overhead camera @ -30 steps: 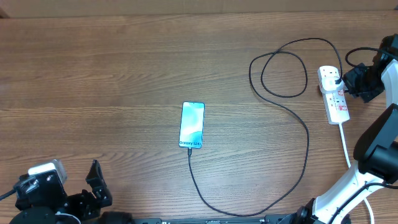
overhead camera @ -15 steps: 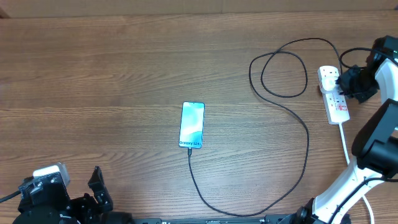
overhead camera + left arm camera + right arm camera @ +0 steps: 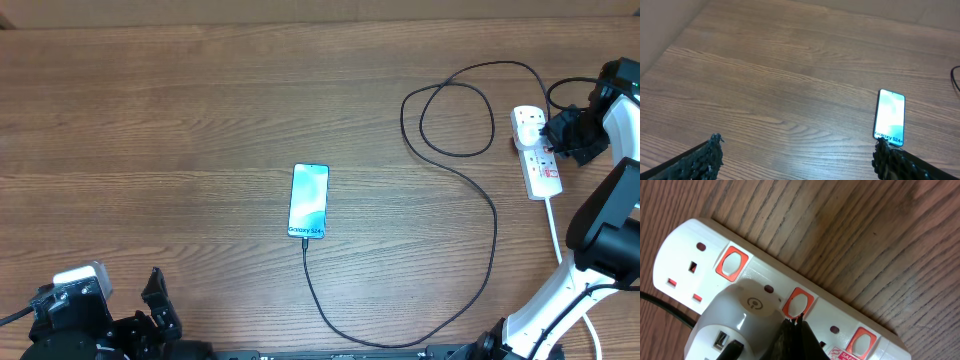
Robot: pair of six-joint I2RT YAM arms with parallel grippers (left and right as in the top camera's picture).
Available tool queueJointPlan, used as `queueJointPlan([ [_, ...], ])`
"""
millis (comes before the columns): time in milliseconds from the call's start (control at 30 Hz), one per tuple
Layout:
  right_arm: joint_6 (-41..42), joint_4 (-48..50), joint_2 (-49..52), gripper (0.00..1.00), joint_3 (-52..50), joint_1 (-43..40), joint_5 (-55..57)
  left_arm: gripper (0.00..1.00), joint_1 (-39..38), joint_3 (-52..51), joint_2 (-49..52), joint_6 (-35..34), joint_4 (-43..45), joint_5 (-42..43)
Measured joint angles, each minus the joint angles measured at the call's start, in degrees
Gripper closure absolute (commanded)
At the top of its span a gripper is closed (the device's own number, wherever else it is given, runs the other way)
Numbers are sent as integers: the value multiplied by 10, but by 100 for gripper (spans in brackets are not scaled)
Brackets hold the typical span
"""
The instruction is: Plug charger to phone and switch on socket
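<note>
- Pressing, apparently, the socket's point(image 3: 690, 245) middle switch point(image 3: 799, 303), right gripper point(image 3: 796, 330) pinches together, empty, as one poking tip.
- Phone point(image 3: 309, 201) sits centre, charger point(image 3: 494, 215) entering at 6 o'clock; socket at 3 o'clock.
- Left gripper point(image 3: 797, 145) gapes empty at 7 o'clock.

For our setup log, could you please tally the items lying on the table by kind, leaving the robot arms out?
Phone: 1
Charger cable: 1
Power strip: 1
Total: 3
</note>
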Motion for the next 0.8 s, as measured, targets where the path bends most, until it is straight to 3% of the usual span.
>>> queueJointPlan([
  [467,-19,0,31,96,12,-4,-18,0,0,0,0,0,0,0],
  [800,-28,-116,32,96,84,14,-11,0,0,0,-7,0,0,0],
])
